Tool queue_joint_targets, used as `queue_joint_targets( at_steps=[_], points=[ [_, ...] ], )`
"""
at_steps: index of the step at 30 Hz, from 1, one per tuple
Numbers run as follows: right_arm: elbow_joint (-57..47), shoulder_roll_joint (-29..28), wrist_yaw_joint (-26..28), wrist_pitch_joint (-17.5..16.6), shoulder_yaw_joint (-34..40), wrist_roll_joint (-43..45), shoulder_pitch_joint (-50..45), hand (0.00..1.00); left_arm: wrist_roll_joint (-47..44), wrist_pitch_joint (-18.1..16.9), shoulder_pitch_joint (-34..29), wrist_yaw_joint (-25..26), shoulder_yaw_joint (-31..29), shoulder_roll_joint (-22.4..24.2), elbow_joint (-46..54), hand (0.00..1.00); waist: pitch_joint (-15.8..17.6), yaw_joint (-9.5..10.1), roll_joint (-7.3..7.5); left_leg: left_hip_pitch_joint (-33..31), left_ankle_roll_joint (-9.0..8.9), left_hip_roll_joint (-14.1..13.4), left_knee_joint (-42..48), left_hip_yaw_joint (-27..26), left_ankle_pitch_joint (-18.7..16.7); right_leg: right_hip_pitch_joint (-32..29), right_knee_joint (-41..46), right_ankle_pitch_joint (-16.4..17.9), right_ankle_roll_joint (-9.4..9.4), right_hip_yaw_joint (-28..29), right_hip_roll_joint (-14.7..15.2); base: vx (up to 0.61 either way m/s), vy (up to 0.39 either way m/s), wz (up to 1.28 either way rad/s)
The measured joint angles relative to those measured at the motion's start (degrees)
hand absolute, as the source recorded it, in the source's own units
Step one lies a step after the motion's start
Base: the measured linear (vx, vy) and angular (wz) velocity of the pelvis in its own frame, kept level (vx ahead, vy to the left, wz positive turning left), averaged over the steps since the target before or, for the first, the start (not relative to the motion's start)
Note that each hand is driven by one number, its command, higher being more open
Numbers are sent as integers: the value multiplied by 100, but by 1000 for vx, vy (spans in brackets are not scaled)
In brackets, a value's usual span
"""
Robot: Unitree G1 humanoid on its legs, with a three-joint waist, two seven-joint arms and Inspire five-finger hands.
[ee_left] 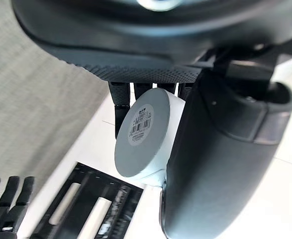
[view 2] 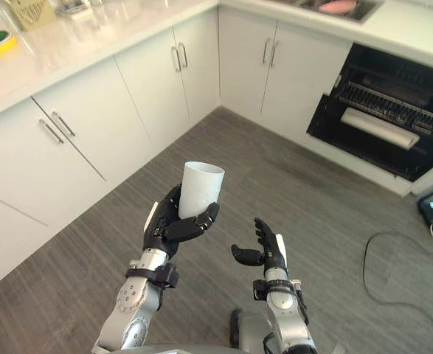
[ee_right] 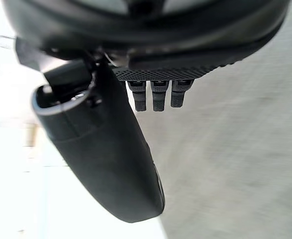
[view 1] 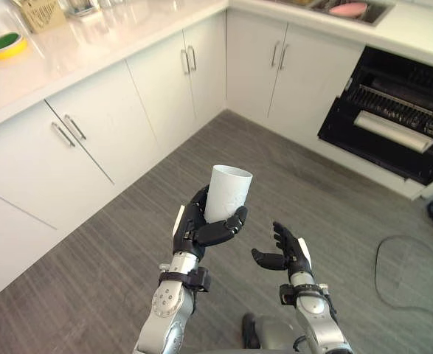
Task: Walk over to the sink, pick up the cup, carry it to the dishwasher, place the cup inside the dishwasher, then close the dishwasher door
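While the left hand grips the cup, wrist view shows its label.

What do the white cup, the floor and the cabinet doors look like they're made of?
White cylindrical cup: probably plastic or glazed ceramic, smooth matte, with a raised pattern on its side. Grey floor: wood-look planks, maybe vinyl or laminate, with streaky grain. White cabinet doors: smooth painted or laminated panels with shiny metal bar handles.
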State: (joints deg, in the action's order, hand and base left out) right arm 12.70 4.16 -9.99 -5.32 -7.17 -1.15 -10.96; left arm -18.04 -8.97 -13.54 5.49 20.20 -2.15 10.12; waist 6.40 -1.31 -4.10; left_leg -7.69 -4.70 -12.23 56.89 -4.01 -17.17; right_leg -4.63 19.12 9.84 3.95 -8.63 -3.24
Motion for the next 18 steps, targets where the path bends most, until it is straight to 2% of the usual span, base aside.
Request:
queue_joint_targets(
  at_steps=[2, 4, 7, 8, 9, 10, 11, 12, 13, 14, 15, 16, 17, 18],
  points=[
    [-223, -15, -40, -139, 17, 3, -14, 90, 0, -12, -87, -73, 11, 49, 263, 30, -16, 97, 22, -476, 71, -59, -51, -164, -130, 383, -351, 2, 2, 140, -8, 368, -31, -34],
    [-178, -12, -67, -170, 51, 31, 103, 90, 0, -54, -82, -86, -11, 90, 346, 30, -41, 209, -15, -902, 65, -13, -605, -140, -205, 649, -628, 3, -1, 271, 7, 334, 77, -32],
    [175, -11, -56, -164, 73, 100, 248, 90, -1, -51, -92, -85, -73, 96, 309, 30, -8, 220, 35, -1330, -10, 401, -2029, 50, -67, 1051, -977, 75, -127, 409, 173, 303, 176, -15],
    [317, -1, -52, -159, 92, 104, 284, 90, -1, -44, -93, -84, -111, 91, 295, 30, -7, 226, 37, -1386, -26, 543, -2532, 100, 127, 1120, -1017, 136, -225, 468, 254, 300, 245, -29],
    [531, -7, -43, -149, 163, 106, 330, 90, 1, -34, -94, -80, -175, 86, 286, 30, -10, 236, 32, -1385, 37, 675, -2999, 122, 549, 1195, -992, 277, -367, 582, 337, 323, 271, -56],
    [694, -15, -43, -105, 174, 108, 336, 90, 1, -30, -96, -67, -237, 70, 276, 30, -17, 321, 35, -1208, 231, 755, -3094, 38, 1106, 1260, -900, 464, -499, 788, 438, 424, 362, -67],
    [769, -21, -44, -82, 172, 105, 355, 90, 1, -31, -76, -58, -277, 48, 276, 30, -25, 337, 77, -1199, 421, 818, -2924, -111, 1058, 1257, -785, 608, -588, 906, 568, 307, 264, -56],
    [777, -37, -45, -61, 171, 105, 355, 90, 0, -32, -61, -42, -305, 42, 275, 30, -23, 327, 132, -1212, 486, 877, -2805, -175, 905, 1240, -712, 680, -637, 944, 662, 380, 316, -36],
    [779, -73, -44, -41, 168, 104, 355, 90, 2, -30, -31, -34, -303, 23, 267, 30, 3, 319, 200, -1224, 590, 931, -2566, -308, 633, 1198, -494, 772, -744, 1027, 792, 366, 306, -34],
    [782, -73, -33, -22, 172, 97, 361, 90, 3, -25, -41, -33, -264, -17, 255, 30, 2, 333, 209, -1175, 646, 937, -2457, -413, 450, 1032, -70, 822, -820, 1109, 843, 429, 365, -41],
    [779, -97, -11, -17, 172, 93, 374, 90, 4, -11, -39, -33, -223, -107, 242, 30, -3, 321, 246, -1055, 704, 998, -2448, -496, 298, 739, 669, 851, -877, 1157, 918, 423, 345, -36],
    [779, -202, 15, 6, 171, 83, 399, 90, 6, 4, -41, -35, -196, -266, 236, 30, 33, 254, 402, -713, 832, 1168, -2576, -564, 162, 248, 1981, 778, -1057, 1166, 1111, 355, 257, -18],
    [780, -247, 18, 12, 158, 73, 398, 90, 7, 5, -43, -34, -185, -320, 210, 30, 46, 205, 447, -535, 851, 1223, -2628, -584, 97, 102, 2474, 789, -1042, 1153, 1172, 357, 205, -11],
    [776, -295, 57, 14, 98, 18, 384, 90, 10, 6, -63, -34, -171, -354, 126, 30, 35, 185, 451, -194, 882, 1228, -2714, -613, -54, -172, 3115, 874, -892, 1071, 1170, 278, 142, -7]
  ],
)
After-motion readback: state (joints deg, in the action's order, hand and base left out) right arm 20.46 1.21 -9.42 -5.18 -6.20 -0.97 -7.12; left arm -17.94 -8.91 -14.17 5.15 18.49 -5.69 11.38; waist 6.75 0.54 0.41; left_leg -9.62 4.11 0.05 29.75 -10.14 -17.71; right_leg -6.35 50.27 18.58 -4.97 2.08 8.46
